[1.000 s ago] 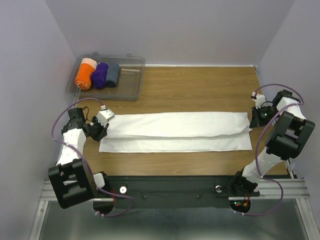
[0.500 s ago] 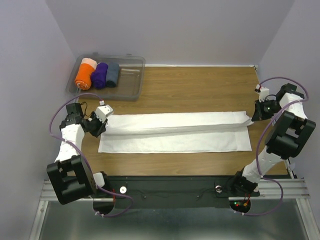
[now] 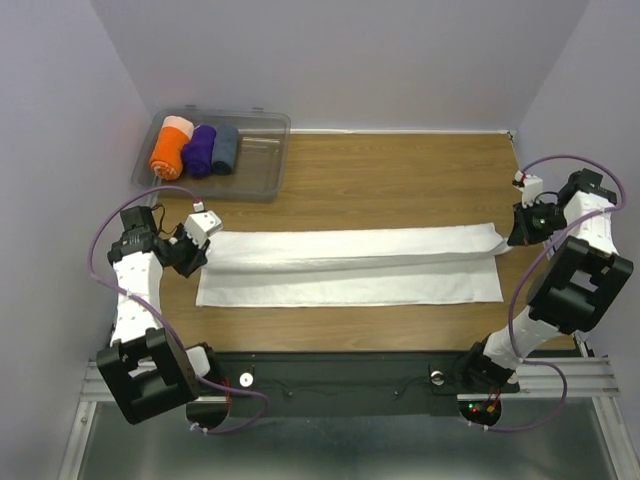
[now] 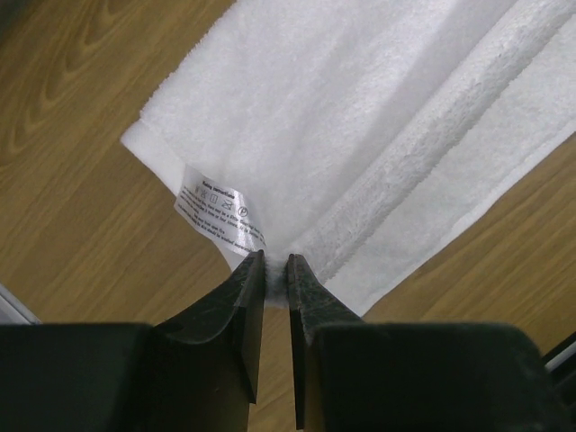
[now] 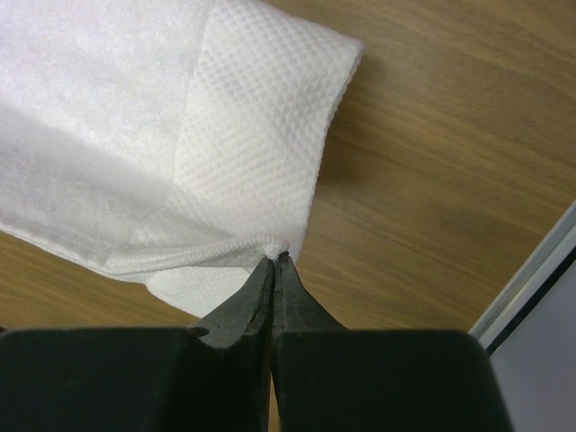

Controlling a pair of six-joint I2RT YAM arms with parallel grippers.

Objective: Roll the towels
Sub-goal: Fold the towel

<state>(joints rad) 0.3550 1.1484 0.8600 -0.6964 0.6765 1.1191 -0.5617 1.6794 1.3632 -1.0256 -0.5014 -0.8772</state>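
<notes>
The white towel [image 3: 350, 270] lies as a long strip across the wooden table, its far long edge lifted and folded toward the near edge. My left gripper [image 3: 195, 250] is shut on the towel's left corner [image 4: 274, 261], beside a white care label [image 4: 220, 207]. My right gripper [image 3: 512, 238] is shut on the towel's right corner [image 5: 279, 245], and the cloth [image 5: 180, 135] hangs folded from the jaws. Both corners are held slightly above the table.
A clear plastic bin [image 3: 262, 160] at the back left holds an orange roll [image 3: 170, 150], a purple roll [image 3: 202, 150] and a grey-blue roll [image 3: 227, 148]. Purple walls close in on both sides. The arm bases sit on the black rail at the near edge.
Both grippers have drawn apart, left arm further left and right arm further right and back. The folded upper layer of the towel is pulled tauter and straighter.
</notes>
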